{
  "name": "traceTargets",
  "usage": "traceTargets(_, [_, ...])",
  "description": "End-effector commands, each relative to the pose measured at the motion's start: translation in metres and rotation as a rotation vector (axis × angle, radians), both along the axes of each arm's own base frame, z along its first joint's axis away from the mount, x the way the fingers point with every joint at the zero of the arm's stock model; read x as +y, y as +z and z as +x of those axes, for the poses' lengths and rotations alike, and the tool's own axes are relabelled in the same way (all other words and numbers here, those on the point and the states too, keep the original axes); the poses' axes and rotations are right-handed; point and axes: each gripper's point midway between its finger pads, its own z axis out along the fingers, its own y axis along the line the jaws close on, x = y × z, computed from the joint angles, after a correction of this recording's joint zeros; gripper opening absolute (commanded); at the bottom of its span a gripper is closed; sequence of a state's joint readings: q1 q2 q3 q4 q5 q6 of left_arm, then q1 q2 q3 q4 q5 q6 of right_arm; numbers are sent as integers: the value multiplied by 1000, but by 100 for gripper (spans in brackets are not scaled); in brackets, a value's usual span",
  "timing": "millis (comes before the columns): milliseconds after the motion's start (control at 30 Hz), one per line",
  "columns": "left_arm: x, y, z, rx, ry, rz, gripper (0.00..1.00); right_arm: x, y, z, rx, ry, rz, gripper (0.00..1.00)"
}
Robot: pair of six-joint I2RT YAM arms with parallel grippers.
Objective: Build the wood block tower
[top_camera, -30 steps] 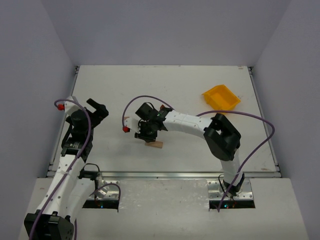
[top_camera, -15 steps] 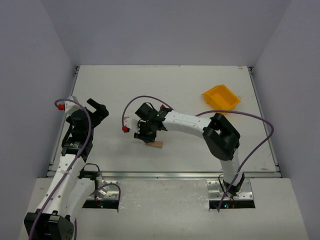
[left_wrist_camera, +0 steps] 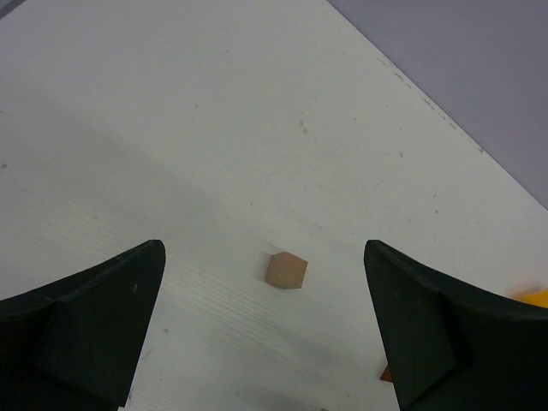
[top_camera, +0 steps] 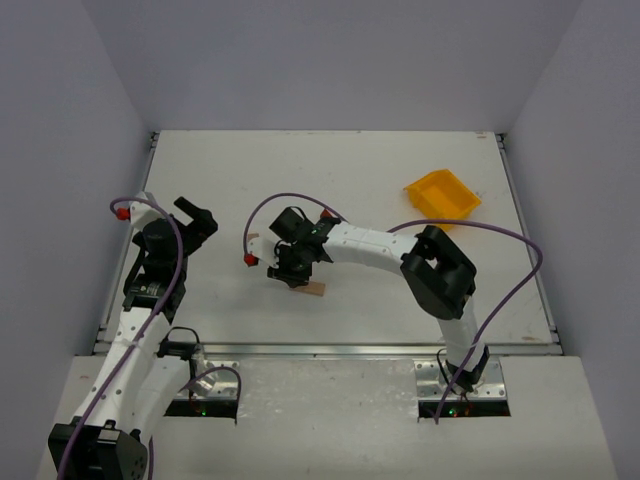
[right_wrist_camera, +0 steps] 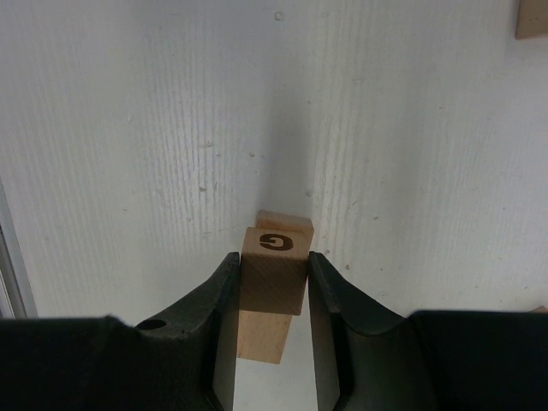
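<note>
Block tower: small pale stack on the surface, left of centre, under the tip of the right arm. From above only one tan edge shows, and the arm covers the rest.
Right end effector: grasping the lettered block, with one finger pressed against each side.
Lettered block: pale wood with a dark "G" on its top face, inverted to the wrist camera. A sliver of a second pale block peeks out behind it. Whether the wood below is its own side or another block is hard to tell.
Left end effector: released, fingers spread wide with nothing between them, above the surface near its left edge and well apart from the tower.
Loose block: reddish-tan, lying alone on the surface ahead of the left fingers; barely a speck in the top view.
Cut off: a tan corner at the top right of the right wrist view; a reddish-brown corner half hidden beside one left finger.
Yellow bin: far right of the surface, well apart from the blocks. Only a sliver shows at the edge of the left wrist view.
</note>
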State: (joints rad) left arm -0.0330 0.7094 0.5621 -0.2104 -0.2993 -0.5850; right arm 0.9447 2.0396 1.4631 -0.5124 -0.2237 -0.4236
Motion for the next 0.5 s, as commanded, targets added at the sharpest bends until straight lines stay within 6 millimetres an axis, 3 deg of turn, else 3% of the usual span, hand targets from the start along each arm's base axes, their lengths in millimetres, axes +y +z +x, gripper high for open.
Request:
traceTargets(0, [-1, 19, 6, -60, -2, -9, 100, 8, 2, 9, -23, 0, 21, 8])
traceTargets(467, [-2, 19, 6, -61, -5, -9, 100, 11, 15, 19, -56, -62, 37, 8])
